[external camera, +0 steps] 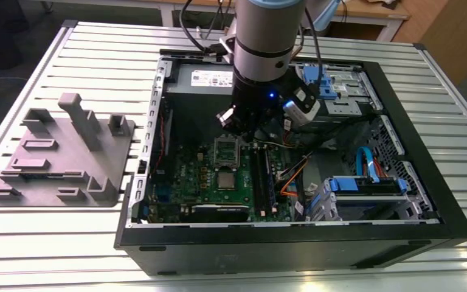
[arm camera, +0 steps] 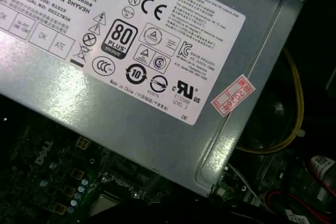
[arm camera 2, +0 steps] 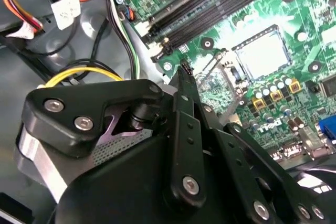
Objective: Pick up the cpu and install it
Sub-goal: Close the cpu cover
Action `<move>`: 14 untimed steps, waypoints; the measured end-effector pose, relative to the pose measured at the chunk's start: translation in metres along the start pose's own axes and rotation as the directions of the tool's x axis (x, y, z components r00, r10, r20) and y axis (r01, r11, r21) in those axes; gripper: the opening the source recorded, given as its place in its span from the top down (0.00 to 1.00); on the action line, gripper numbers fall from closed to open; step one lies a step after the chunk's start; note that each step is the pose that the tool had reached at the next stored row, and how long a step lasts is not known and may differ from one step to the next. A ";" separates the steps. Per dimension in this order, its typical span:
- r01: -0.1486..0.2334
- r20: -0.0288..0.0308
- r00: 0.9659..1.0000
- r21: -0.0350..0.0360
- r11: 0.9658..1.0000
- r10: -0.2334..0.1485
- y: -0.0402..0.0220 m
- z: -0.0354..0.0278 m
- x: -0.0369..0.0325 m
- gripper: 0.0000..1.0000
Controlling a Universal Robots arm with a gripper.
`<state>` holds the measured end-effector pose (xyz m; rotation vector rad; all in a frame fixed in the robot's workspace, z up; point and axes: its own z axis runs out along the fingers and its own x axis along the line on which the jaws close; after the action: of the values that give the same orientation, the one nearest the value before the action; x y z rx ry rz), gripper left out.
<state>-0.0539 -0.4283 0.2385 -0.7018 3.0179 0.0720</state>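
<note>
The gripper [arm camera 2: 184, 74] hovers over the motherboard [arm camera 2: 231, 19], cables [arm camera 2: 113, 35] close beside.

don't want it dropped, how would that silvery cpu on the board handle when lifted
The cpu looks thin, flat and rigid, so probably stiff and light. Its smooth metal top may be slippery. Lying flat on the motherboard, it shouldn't roll or tip.
</note>
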 end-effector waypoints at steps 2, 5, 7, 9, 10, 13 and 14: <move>0.015 -0.001 1.000 -0.001 1.000 -0.015 -0.0005 0.0000 -0.0009 0.90; 0.058 -0.002 0.998 -0.003 0.998 -0.058 -0.0005 0.0001 -0.0011 0.90; 0.084 -0.003 0.996 -0.005 0.996 -0.084 -0.0007 0.0009 -0.0014 0.90; 0.116 -0.004 0.993 -0.006 0.993 -0.117 -0.0008 0.0019 -0.0014 0.90; 0.132 -0.004 0.991 -0.007 0.991 -0.132 -0.0009 0.0025 -0.0015 0.90; 0.153 -0.005 0.988 -0.008 0.988 -0.153 -0.0016 0.0033 -0.0029 0.90; 0.155 -0.005 0.988 -0.009 0.988 -0.155 -0.0023 0.0038 -0.0042 0.90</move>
<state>-0.0490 -0.4283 0.2349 -0.9356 2.9579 0.0770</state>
